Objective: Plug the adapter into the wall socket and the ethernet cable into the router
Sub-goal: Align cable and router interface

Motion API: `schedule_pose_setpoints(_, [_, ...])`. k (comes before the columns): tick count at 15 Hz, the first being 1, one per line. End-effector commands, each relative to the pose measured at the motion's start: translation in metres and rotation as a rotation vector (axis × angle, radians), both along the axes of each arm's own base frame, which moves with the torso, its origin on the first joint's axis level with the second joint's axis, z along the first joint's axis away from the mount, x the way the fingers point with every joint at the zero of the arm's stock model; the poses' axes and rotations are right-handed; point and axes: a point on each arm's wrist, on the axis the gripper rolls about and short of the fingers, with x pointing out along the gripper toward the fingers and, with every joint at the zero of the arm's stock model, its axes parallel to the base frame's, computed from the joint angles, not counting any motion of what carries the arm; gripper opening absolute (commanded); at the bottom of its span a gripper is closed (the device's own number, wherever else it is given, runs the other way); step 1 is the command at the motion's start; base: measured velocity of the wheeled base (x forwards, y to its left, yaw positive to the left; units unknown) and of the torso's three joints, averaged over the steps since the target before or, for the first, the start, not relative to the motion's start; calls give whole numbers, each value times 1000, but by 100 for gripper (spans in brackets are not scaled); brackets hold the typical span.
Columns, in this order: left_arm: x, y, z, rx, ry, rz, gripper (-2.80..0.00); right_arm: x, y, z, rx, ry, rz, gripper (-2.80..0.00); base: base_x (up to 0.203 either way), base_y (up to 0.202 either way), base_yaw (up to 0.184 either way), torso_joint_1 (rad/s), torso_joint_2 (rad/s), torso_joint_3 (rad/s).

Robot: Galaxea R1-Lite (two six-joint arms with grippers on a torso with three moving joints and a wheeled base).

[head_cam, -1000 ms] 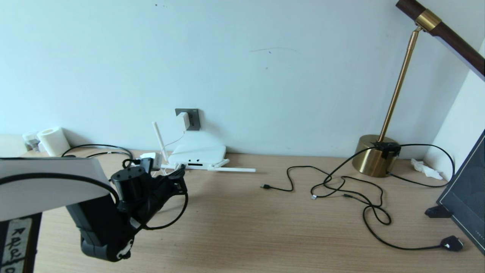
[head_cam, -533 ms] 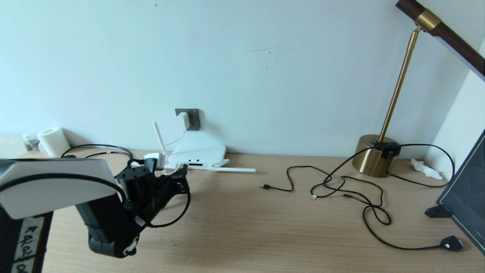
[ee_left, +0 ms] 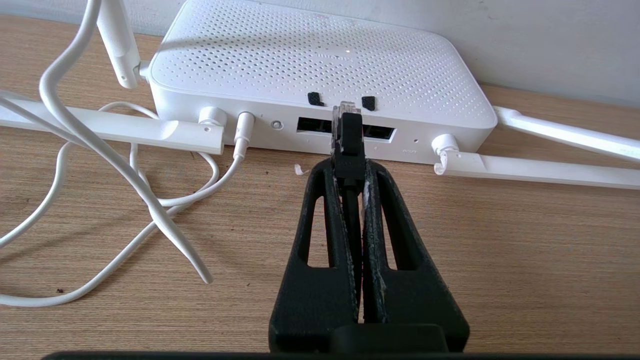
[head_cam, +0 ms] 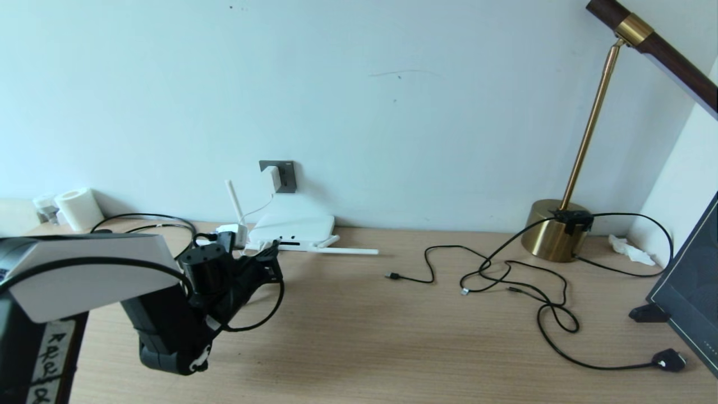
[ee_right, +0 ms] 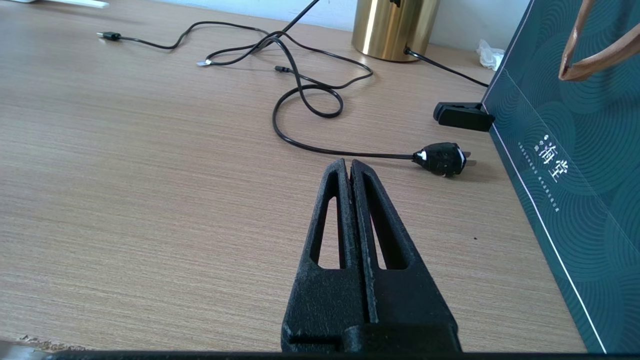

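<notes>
My left gripper (ee_left: 350,167) is clamped on the ethernet cable (ee_left: 348,135) just behind its clear-tipped plug. The plug points lengthwise at the router (ee_left: 320,65), directly ahead, its tip level with the dark ports (ee_left: 315,125) and, by my judgement, not yet seated. The adapter (head_cam: 272,178) sits in the wall socket (head_cam: 287,177) above. My right gripper (ee_right: 350,167) is pressed shut, empty, parked over the wooden desk (ee_right: 125,175), well apart. Antennas flank the ports; room is tight.

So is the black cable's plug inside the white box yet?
Not yet. The black ethernet cable's clear-tipped plug, pinched in the left tool, sits just outside the flat white router's dark ports.
</notes>
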Motion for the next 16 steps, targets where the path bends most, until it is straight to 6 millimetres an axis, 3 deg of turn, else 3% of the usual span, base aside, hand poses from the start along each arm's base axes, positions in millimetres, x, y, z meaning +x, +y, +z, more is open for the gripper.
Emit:
schedule_pose_setpoints(1, [1,1,-1,-2,-3,3,-280,0,0,0,-1,2,0,-280,0,0,0,0,0,0])
schedule_pose_setpoints(16, [5,4,-12,3,20,12,-280,0,0,0,-1,2,0,-280,0,0,0,0,0,0])
